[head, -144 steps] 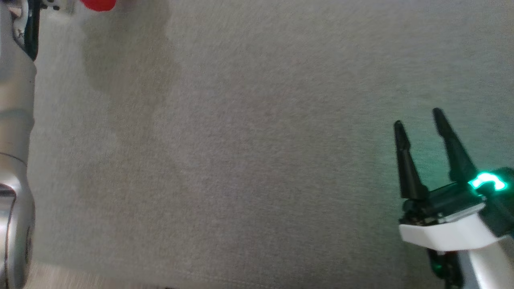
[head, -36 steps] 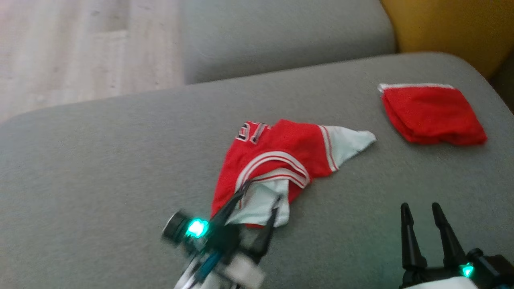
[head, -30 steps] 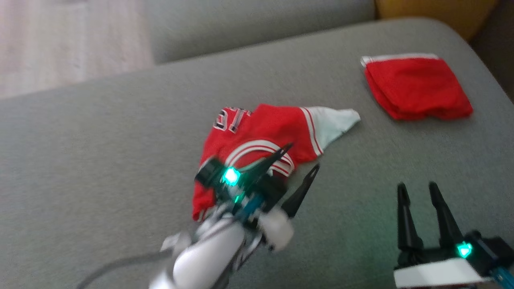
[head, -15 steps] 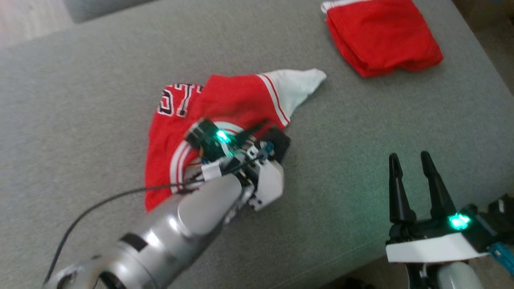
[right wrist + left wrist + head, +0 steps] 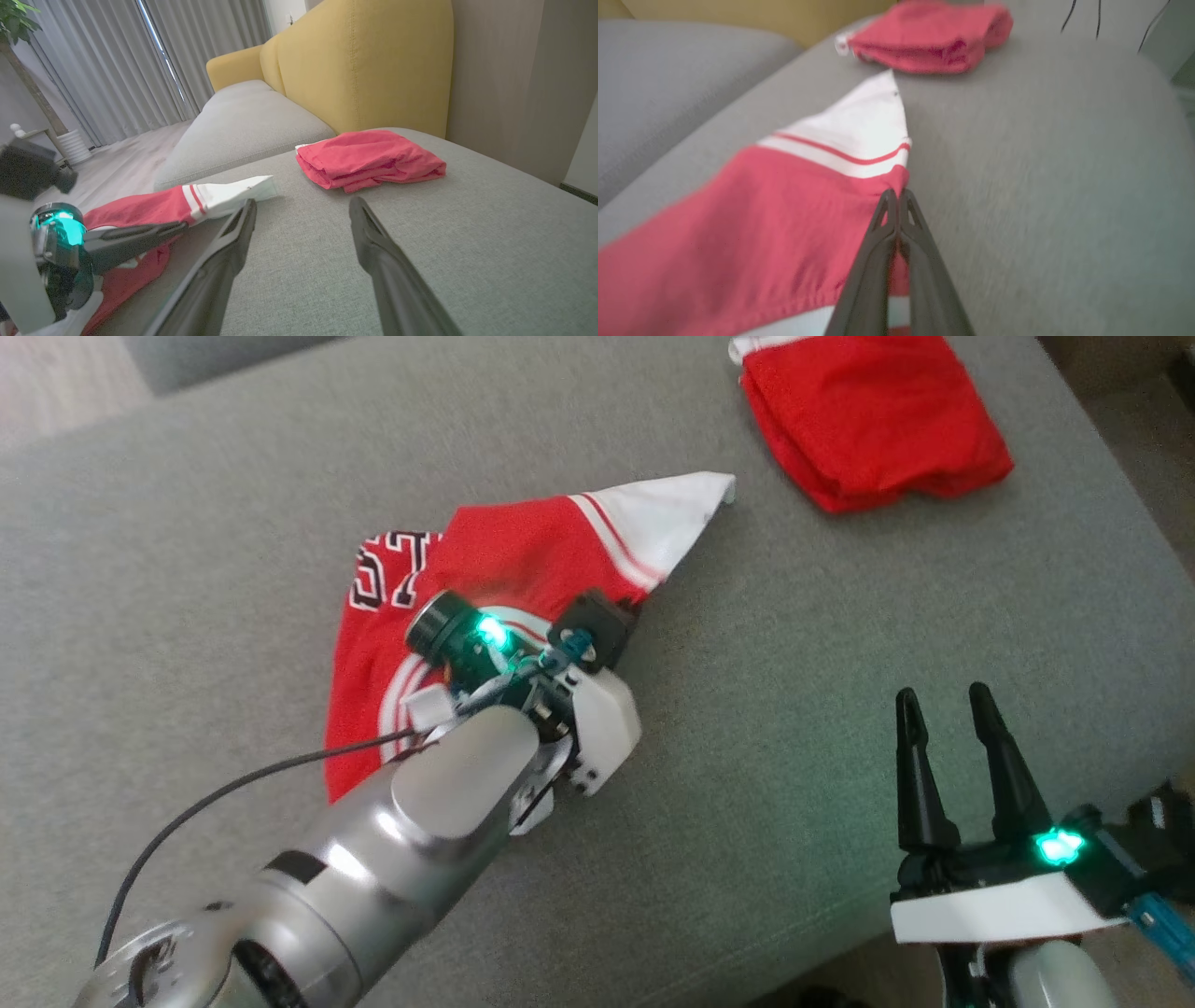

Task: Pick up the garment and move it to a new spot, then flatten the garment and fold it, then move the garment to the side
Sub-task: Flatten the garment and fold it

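Red-and-white sports jersey (image 5: 523, 546) lies rumpled on the middle of a grey fabric seat cushion (image 5: 187, 523), one of two garments here (the other is folded). Nearest the robot, the right gripper (image 5: 938, 695) hovers over the cushion's near right edge, its two dark fingers spread apart with nothing between them. Bare grey fabric lies between it and the jersey. Further in, the left gripper (image 5: 898, 195) reaches down onto the jersey's right side; its two fingers are pressed together, pinching the red cloth at its edge just below the white striped panel. One thin black cable (image 5: 233, 784) trails from that arm across the near left of the cushion. The jersey's white corner points toward the far right, and black-and-white lettering shows on its left fold. Left of the jersey the cushion is bare out to its rounded far-left edge, beyond which pale wood floor (image 5: 47, 383) shows. Past the white corner, apart from it by a strip of bare cushion, sits the single folded red cloth (image 5: 868, 420), close to the cushion's far right edge. Behind it stand a second grey seat cushion (image 5: 243, 116) and one mustard-yellow padded backrest (image 5: 364, 70).
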{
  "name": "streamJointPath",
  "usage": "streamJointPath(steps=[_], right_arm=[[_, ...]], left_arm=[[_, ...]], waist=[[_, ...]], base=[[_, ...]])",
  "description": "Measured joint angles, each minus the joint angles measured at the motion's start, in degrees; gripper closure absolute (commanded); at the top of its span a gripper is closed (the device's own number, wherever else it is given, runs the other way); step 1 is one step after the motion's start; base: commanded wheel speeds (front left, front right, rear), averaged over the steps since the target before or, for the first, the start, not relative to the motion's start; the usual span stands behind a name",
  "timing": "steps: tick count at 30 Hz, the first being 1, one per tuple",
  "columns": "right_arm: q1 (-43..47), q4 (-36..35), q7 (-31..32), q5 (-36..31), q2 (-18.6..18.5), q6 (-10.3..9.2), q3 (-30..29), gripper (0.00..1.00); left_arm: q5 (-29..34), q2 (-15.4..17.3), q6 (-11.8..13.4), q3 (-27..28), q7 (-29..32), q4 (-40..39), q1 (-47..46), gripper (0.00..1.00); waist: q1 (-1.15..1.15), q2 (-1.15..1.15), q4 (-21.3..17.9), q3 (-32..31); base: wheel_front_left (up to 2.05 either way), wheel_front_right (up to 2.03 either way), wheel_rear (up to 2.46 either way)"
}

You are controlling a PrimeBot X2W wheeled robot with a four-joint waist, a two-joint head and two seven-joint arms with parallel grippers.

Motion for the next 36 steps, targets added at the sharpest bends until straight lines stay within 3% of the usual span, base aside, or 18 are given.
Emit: streamJointPath(steps=[8,14,19,22,25,29,30,31,36], right_arm=[[4.10,0.23,0.00,-0.18,-0.01,0.00,0.05,0.00],[7.43,0.19,0.00,-0.16,-0.01,0.00,0.30,0.00],[9.58,-0.15,0.01,0.51,0.01,0.00,0.04,0.00],[9.60,-0.42,0.01,0.86,0.00,0.00,-0.31,0.00],[9.66,-0.77,0.01,1.16,0.00,0.00,-1.41,0.00],[10.49,-1.01,0.00,1.15,0.00,0.00,-1.58,0.00],[10.49,-1.01,0.00,1.15,0.00,0.00,-1.58,0.00],[10.69,-1.02,0.00,1.01,0.00,0.00,-1.64,0.00],[10.56,-1.09,0.01,0.82,0.00,0.00,-1.72,0.00]], left_arm=[[-6.68,-0.07,-0.43,2.43,-10.15,-4.78,-8.88,1.00],[-8.64,0.09,-2.41,9.85,-16.05,-3.09,-20.29,1.00],[-11.60,2.46,-4.52,14.92,-17.22,-2.80,-26.78,1.00],[-14.92,4.43,-6.16,15.57,-15.13,-2.81,-22.77,1.00],[-16.90,7.09,-6.65,14.64,-13.82,-3.24,-12.41,1.00],[-19.68,12.43,-4.28,14.54,-14.90,-4.83,3.98,1.00],[-19.68,12.43,-4.28,14.54,-14.90,-4.83,3.98,1.00],[-20.42,15.74,-2.38,14.79,-15.97,-5.34,10.38,1.00],[-21.80,21.11,0.79,17.24,-18.01,-7.78,20.48,1.00]], waist=[[-0.02,0.00,2.24,-7.70],[-0.02,0.00,5.06,-13.79],[-0.02,0.00,9.25,-16.19],[-0.02,0.00,11.71,-16.93],[-0.01,0.00,13.98,-17.16],[-0.01,0.00,16.15,-16.59],[-0.01,0.00,16.15,-16.59],[0.00,0.00,16.84,-15.89],[-0.01,0.00,18.20,-14.40]], base=[[0.00,0.00,0.00],[0.00,0.00,0.00],[0.00,0.00,0.00],[0.00,0.00,0.00],[0.00,0.00,0.00],[0.00,0.00,0.00],[0.00,0.00,0.00],[0.00,0.00,0.00],[0.00,0.00,0.00]])
